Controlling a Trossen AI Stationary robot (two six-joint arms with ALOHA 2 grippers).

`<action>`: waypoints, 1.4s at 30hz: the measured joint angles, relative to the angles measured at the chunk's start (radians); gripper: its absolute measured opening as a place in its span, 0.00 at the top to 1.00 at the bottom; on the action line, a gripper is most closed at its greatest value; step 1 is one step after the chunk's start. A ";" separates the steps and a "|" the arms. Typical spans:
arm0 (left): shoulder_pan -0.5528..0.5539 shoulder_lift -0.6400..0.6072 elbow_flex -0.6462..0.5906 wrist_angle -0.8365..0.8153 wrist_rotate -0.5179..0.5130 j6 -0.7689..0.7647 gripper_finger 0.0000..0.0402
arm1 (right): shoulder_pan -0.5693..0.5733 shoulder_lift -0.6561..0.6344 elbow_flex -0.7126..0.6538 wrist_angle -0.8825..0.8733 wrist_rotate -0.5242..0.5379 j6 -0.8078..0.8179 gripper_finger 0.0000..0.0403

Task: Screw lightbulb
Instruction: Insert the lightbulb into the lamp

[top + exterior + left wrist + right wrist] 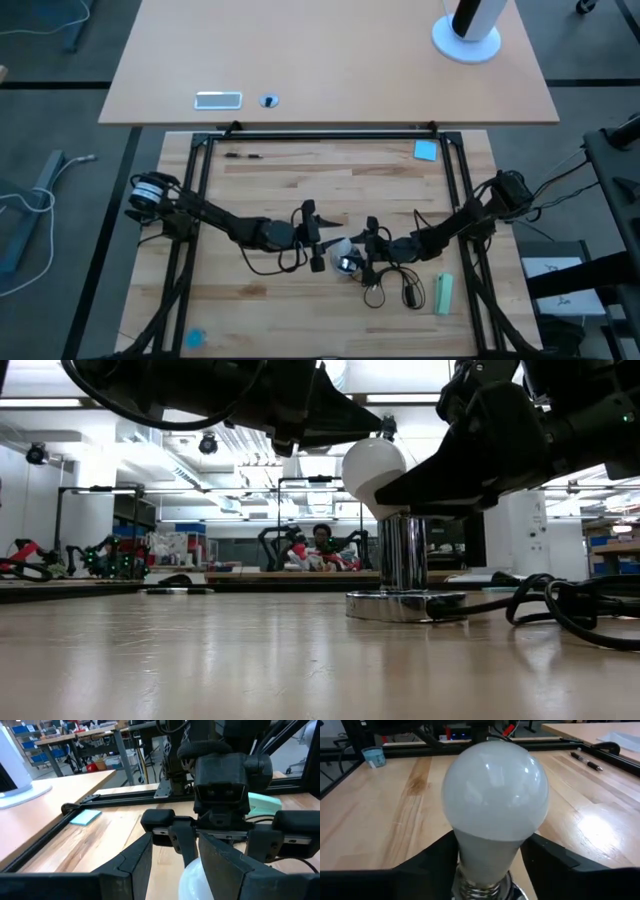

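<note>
White lightbulb (196,880) between the left tool's (175,865) open fingers, right tool (222,827) just beyond.

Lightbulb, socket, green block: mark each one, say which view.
lightbulb (495,790): right wrist view, frosted dome.
socket (404,605): low view, shiny round base.
green block (444,294): high view, middle of its top face.

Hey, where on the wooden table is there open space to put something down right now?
The far half of the wooden table is mostly bare, between the pen and the blue pad. The near left is open too, apart from a blue cup. The middle is crowded: lightbulb on its socket, both grippers, the black cord and green block.
</note>
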 joint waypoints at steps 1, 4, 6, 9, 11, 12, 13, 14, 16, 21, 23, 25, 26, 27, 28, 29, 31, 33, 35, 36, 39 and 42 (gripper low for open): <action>0.000 -0.004 0.000 0.000 -0.003 0.004 0.62 | 0.002 0.000 -0.001 0.001 0.001 -0.001 0.53; -0.002 -0.018 -0.001 0.001 -0.014 0.011 0.62 | 0.016 0.000 -0.011 0.008 0.009 -0.005 0.59; -0.003 -0.028 -0.001 0.000 -0.022 0.015 0.62 | 0.023 0.000 -0.019 0.024 0.023 -0.007 0.62; -0.004 -0.036 -0.001 0.001 -0.025 0.023 0.62 | 0.032 0.000 -0.029 0.071 0.054 -0.026 0.65; -0.004 -0.042 -0.001 0.002 -0.025 0.027 0.62 | 0.035 0.001 -0.037 0.103 0.064 -0.038 0.66; -0.005 -0.044 -0.002 0.006 -0.025 0.028 0.62 | 0.036 0.005 -0.041 0.126 0.066 -0.039 0.66; -0.005 -0.046 -0.002 0.016 -0.025 0.029 0.62 | 0.036 0.008 -0.048 0.148 0.067 -0.038 0.66; -0.005 -0.047 -0.002 0.018 -0.025 0.029 0.62 | 0.036 0.013 -0.057 0.171 0.068 -0.036 0.66; -0.008 -0.048 -0.002 0.021 -0.025 0.034 0.62 | 0.037 0.042 -0.077 0.261 0.070 -0.035 0.66; -0.014 -0.048 -0.002 0.027 -0.025 0.037 0.62 | 0.045 0.195 -0.140 0.631 0.088 -0.046 0.67; -0.014 -0.048 -0.002 0.033 -0.025 0.037 0.62 | 0.044 0.252 -0.133 0.638 0.091 -0.031 0.67; -0.014 -0.048 -0.002 0.030 -0.025 0.037 0.62 | 0.044 0.287 -0.109 0.641 0.089 -0.026 0.68; -0.014 -0.048 -0.002 0.026 -0.024 0.037 0.62 | 0.045 0.303 -0.090 0.641 0.088 -0.024 0.67; -0.014 -0.046 -0.002 0.023 -0.024 0.037 0.62 | 0.046 0.313 -0.078 0.643 0.088 -0.023 0.67; -0.014 -0.043 -0.002 0.021 -0.025 0.037 0.62 | 0.046 0.322 -0.070 0.643 0.086 -0.024 0.67; -0.014 -0.040 -0.002 0.018 -0.024 0.037 0.62 | 0.047 0.329 -0.058 0.643 0.086 -0.031 0.67; -0.014 -0.035 -0.002 0.012 -0.019 0.033 0.62 | 0.048 0.332 -0.051 0.643 0.082 -0.045 0.68; -0.014 -0.026 -0.002 0.016 -0.012 0.025 0.62 | 0.048 0.332 -0.050 0.643 0.085 -0.050 0.68; -0.014 -0.019 -0.002 0.006 0.003 0.018 0.62 | 0.048 0.331 -0.050 0.643 0.085 -0.049 0.67; -0.014 -0.015 -0.002 -0.007 0.005 0.011 0.62 | 0.048 0.330 -0.051 0.643 0.085 -0.049 0.65; -0.014 -0.005 -0.002 -0.049 0.005 -0.015 0.62 | 0.048 0.328 -0.051 0.642 0.086 -0.049 0.60; -0.014 -0.005 -0.002 -0.082 0.005 -0.050 0.62 | 0.048 0.321 -0.053 0.641 0.087 -0.050 0.54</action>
